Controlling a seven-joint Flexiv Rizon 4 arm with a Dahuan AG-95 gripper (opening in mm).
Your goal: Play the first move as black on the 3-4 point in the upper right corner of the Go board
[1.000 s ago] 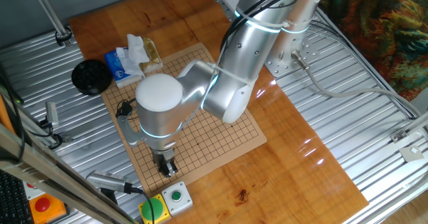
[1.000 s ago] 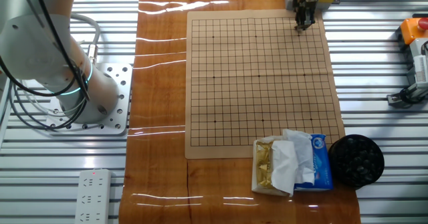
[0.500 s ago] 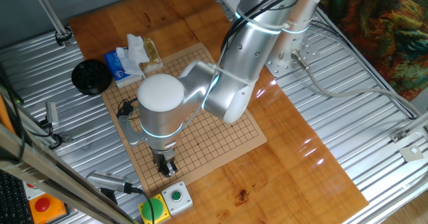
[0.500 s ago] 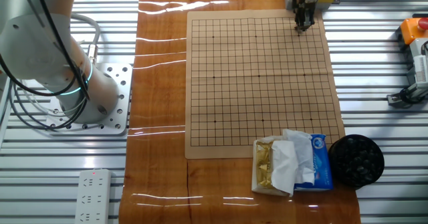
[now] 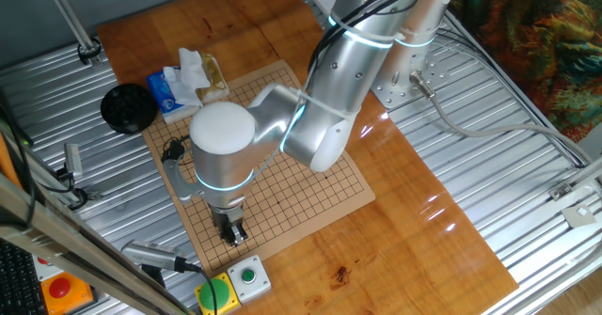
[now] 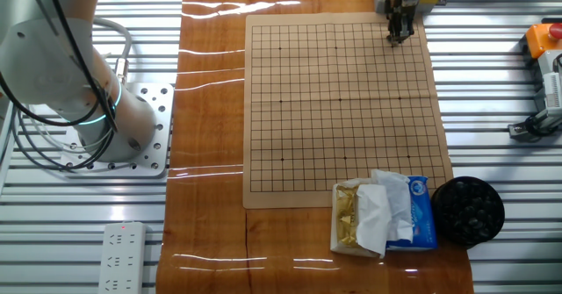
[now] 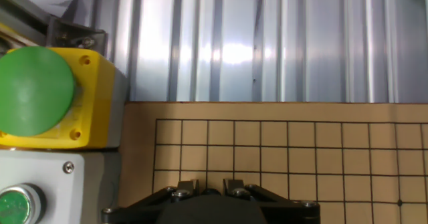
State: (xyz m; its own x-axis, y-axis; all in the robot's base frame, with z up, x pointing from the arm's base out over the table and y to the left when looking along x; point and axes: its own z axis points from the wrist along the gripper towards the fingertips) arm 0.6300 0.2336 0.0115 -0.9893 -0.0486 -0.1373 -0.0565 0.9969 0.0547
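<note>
The pale-tan Go board (image 5: 320,188) with its black grid lies on the orange-brown table; it also shows in the other fixed view (image 6: 334,101) and the hand view (image 7: 301,157). My gripper (image 5: 232,235) points straight down, low over the board's corner nearest the button boxes, which is the upper right corner in the other fixed view (image 6: 399,38). In the hand view the gripper (image 7: 209,185) has its fingers close together with a small dark round black stone (image 7: 210,191) between the tips. No stones lie on the visible grid.
A black bowl of stones (image 5: 129,107) and a tissue pack with a food box (image 5: 183,82) stand off the board's far end. A yellow box with a green button (image 7: 40,93) and a white button box (image 5: 248,276) sit just past the near corner. Ribbed metal surrounds the table.
The arm's elbow and wrist have shifted slightly left; the gripper has stayed over the same board corner, at most a hair lower, still closed.
</note>
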